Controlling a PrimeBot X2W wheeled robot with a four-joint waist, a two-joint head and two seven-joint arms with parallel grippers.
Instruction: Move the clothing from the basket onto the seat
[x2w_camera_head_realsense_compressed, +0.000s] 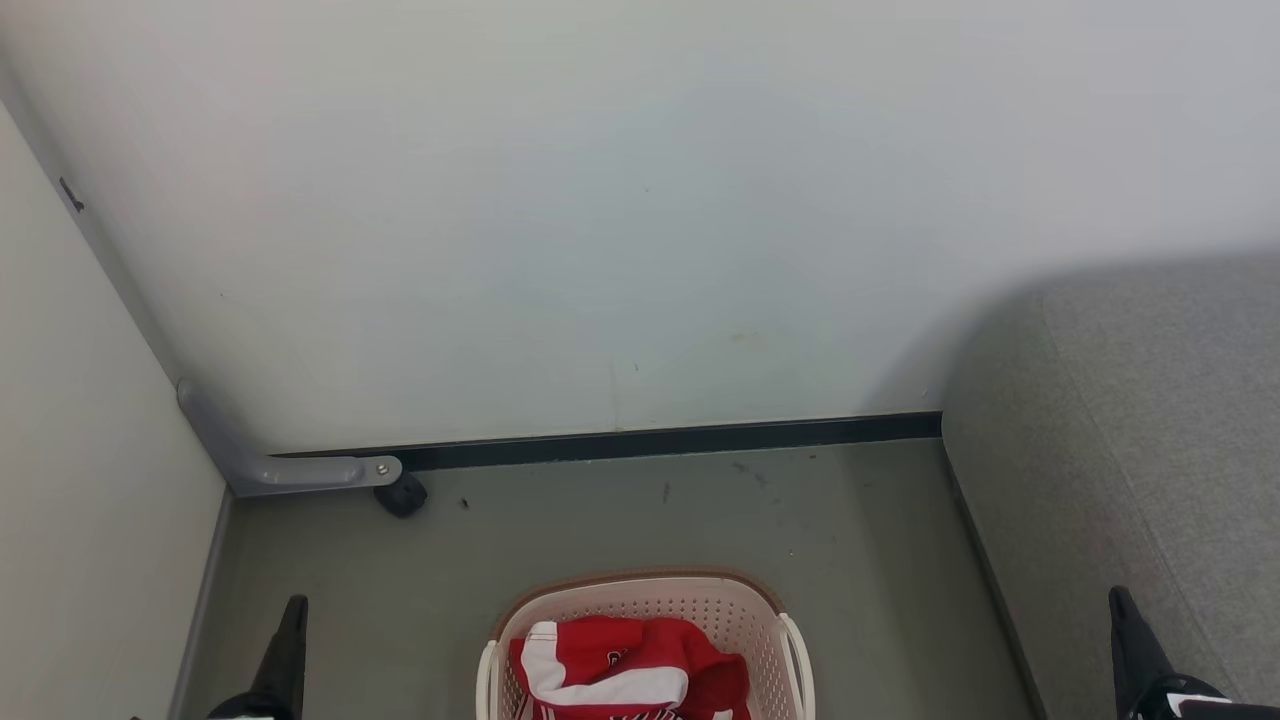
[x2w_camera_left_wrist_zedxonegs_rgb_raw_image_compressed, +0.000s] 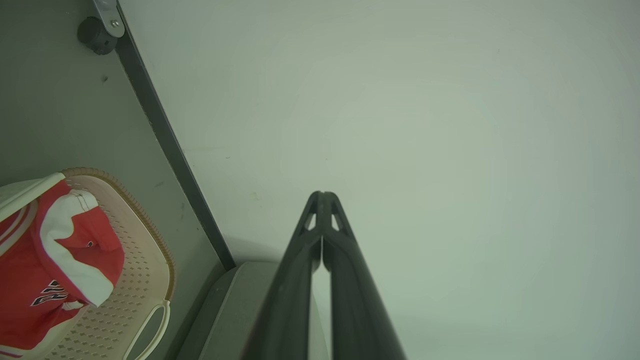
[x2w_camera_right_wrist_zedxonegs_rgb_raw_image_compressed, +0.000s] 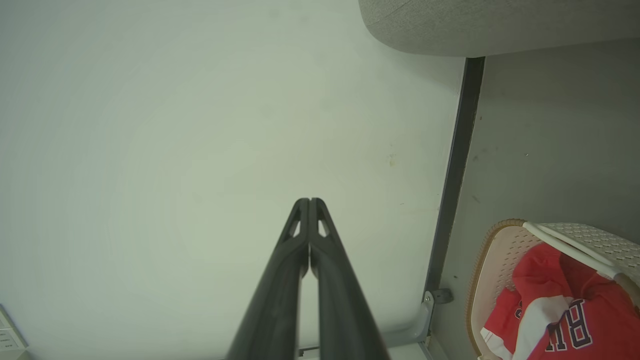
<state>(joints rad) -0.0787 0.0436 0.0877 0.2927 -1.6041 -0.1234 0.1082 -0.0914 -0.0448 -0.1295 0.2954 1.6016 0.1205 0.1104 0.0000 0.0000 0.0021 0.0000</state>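
Note:
Red and white clothing (x2w_camera_head_realsense_compressed: 620, 670) lies bunched in the cream basket (x2w_camera_head_realsense_compressed: 740, 615), which stands on the floor at the bottom middle of the head view. The grey seat (x2w_camera_head_realsense_compressed: 1150, 430) rises at the right, beside the basket. My left gripper (x2w_camera_head_realsense_compressed: 294, 608) is shut at the lower left, apart from the basket, holding nothing. At the lower right my right gripper (x2w_camera_head_realsense_compressed: 1118, 600) is shut too, in front of the seat's side. The left wrist view has the clothing (x2w_camera_left_wrist_zedxonegs_rgb_raw_image_compressed: 55, 260) in the basket (x2w_camera_left_wrist_zedxonegs_rgb_raw_image_compressed: 145, 265) and the shut gripper (x2w_camera_left_wrist_zedxonegs_rgb_raw_image_compressed: 322, 195). The right wrist view has the clothing (x2w_camera_right_wrist_zedxonegs_rgb_raw_image_compressed: 550, 300), basket (x2w_camera_right_wrist_zedxonegs_rgb_raw_image_compressed: 495, 260), seat (x2w_camera_right_wrist_zedxonegs_rgb_raw_image_compressed: 500, 25) and shut gripper (x2w_camera_right_wrist_zedxonegs_rgb_raw_image_compressed: 309, 201).
A pale wall (x2w_camera_head_realsense_compressed: 640, 200) with a dark skirting strip (x2w_camera_head_realsense_compressed: 650, 440) closes off the floor behind the basket. A grey metal bracket (x2w_camera_head_realsense_compressed: 290, 468) and a small black wheel (x2w_camera_head_realsense_compressed: 402, 495) sit at the left corner, where a side panel (x2w_camera_head_realsense_compressed: 80, 500) runs along the left.

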